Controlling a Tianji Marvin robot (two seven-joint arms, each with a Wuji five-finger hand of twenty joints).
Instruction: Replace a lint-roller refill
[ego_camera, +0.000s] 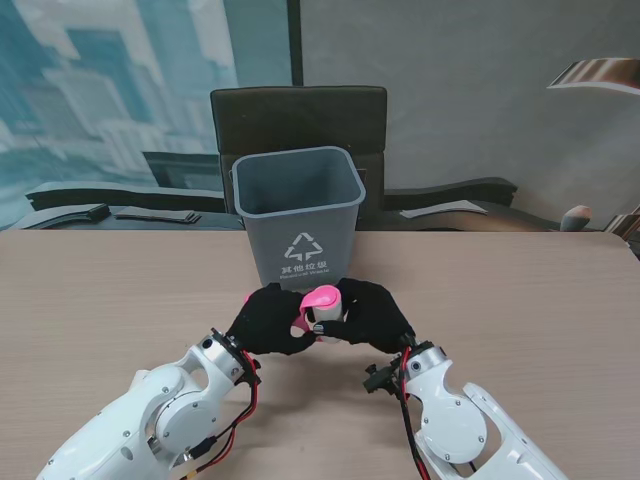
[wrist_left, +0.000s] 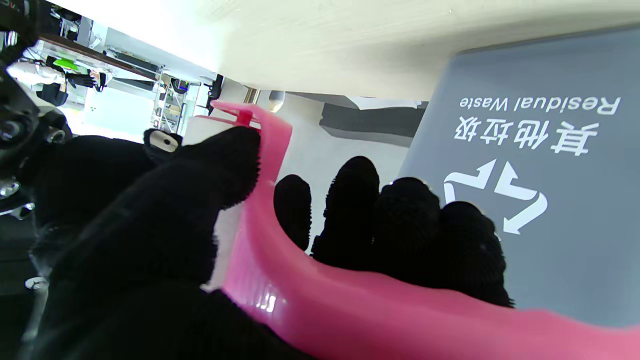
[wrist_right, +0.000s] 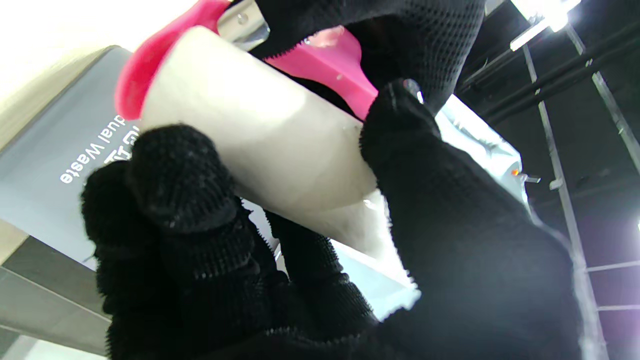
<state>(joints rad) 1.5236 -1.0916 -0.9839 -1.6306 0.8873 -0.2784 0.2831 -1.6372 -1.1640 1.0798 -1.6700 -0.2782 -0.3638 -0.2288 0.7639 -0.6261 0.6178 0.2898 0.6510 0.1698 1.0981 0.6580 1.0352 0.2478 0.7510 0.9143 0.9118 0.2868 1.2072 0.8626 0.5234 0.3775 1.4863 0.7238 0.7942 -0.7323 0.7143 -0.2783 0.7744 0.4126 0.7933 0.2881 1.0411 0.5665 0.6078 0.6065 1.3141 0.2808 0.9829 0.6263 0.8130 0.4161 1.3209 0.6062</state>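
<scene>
Two black-gloved hands meet in the lower middle of the stand's view, just in front of a gray bin (ego_camera: 298, 210) that stands on the wooden table (ego_camera: 100, 300). Between them is a pink lint roller (ego_camera: 322, 297) with a white roll (ego_camera: 330, 312) on it, raised off the table top.

The left hand (ego_camera: 268, 318) is closed around the pink handle. Seen from the left wrist, the handle (wrist_left: 320, 300) sweeps across the lower part of the frame, with the thumb (wrist_left: 220, 165) pressed on one side and the four other fingers (wrist_left: 400, 225) curled over the other. The bin's wall (wrist_left: 550, 75) fills the right of that frame, its recycling arrows and the words "Residual Waste" appearing upside down.

The right hand (ego_camera: 372, 314) is closed on the white roll. Through the right wrist camera, the roll (wrist_right: 260, 135) runs across the upper middle of the frame, with the thumb (wrist_right: 400, 130) against its end and curled fingers (wrist_right: 175, 175) wrapped over its side. A pink part of the roller (wrist_right: 145, 65) shows at the roll's far end in the upper left, and more pink behind it near the top centre.

Behind the bin in the stand's view is a dark chair back (ego_camera: 298, 115), in the upper middle of the frame.
</scene>
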